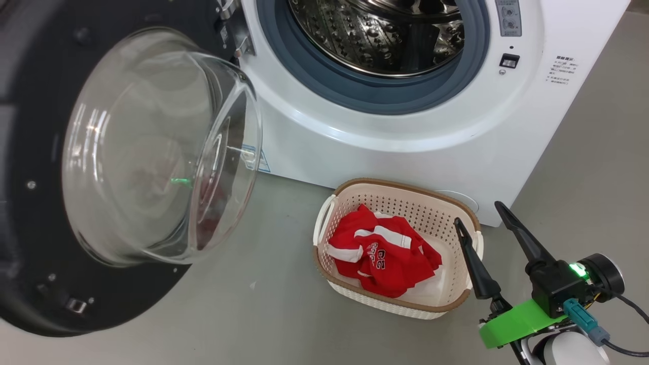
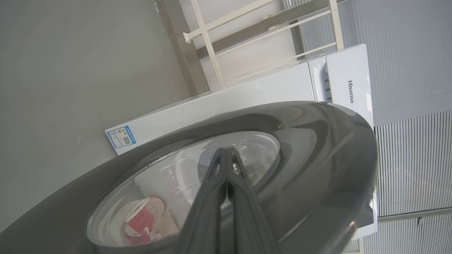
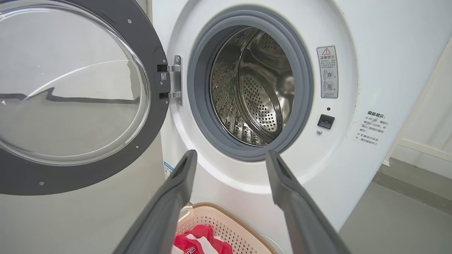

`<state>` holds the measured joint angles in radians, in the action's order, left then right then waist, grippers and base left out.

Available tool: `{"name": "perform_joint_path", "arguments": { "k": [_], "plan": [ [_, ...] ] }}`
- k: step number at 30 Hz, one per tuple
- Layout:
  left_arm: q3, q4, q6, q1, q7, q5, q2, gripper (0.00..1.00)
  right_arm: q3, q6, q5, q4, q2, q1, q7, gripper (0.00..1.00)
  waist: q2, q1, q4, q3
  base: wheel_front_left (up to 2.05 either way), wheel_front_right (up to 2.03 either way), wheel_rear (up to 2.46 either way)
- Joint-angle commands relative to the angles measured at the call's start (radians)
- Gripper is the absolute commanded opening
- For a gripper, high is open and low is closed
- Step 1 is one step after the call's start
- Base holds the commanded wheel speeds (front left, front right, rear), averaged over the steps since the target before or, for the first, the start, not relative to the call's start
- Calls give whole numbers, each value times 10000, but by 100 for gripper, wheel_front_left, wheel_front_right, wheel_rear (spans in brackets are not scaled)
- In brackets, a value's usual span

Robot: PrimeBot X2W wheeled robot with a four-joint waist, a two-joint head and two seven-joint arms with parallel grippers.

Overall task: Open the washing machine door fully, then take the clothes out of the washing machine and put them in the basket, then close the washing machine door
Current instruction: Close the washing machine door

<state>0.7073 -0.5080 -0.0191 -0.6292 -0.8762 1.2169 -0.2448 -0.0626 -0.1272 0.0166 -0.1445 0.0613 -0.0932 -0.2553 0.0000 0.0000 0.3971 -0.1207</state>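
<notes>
A smooth, matt grey floor (image 1: pixel 253 314) runs under everything, unmarked but for faint specks. On it stands the white washing machine (image 1: pixel 385 147), its grey gasket (image 1: pixel 355 96) ringing a perforated steel drum (image 1: pixel 385 35). The washing machine door (image 1: pixel 30 253) is swung wide to the left, its glass bowl (image 1: pixel 152 147) bulging toward the camera. The basket (image 1: pixel 405 190) sits on the floor just in front of the machine's lower right corner, and the red clothes (image 1: pixel 385 258) with white bands lie bunched inside it. The right gripper (image 1: pixel 478 213) hovers beside the basket's right handle with its fingers spread wide and nothing between them. In the left wrist view the left gripper (image 2: pixel 226 151) has its fingers pressed together over the door's glossy outer face; contact cannot be told. Beyond the machine there are a pale railing (image 2: pixel 212 53) and a white slatted wall (image 2: pixel 413 158).
</notes>
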Motion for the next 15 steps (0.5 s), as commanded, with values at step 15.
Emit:
{"name": "perform_joint_path", "arguments": {
  "k": [15],
  "plan": [
    [-316, 3871, -484, 1581, -650, 339, 1427, 0, -182, -35, 175, 253, -89, -256, -62, 100, 0, 0, -274, 44, 0, 0, 0]
  ]
}}
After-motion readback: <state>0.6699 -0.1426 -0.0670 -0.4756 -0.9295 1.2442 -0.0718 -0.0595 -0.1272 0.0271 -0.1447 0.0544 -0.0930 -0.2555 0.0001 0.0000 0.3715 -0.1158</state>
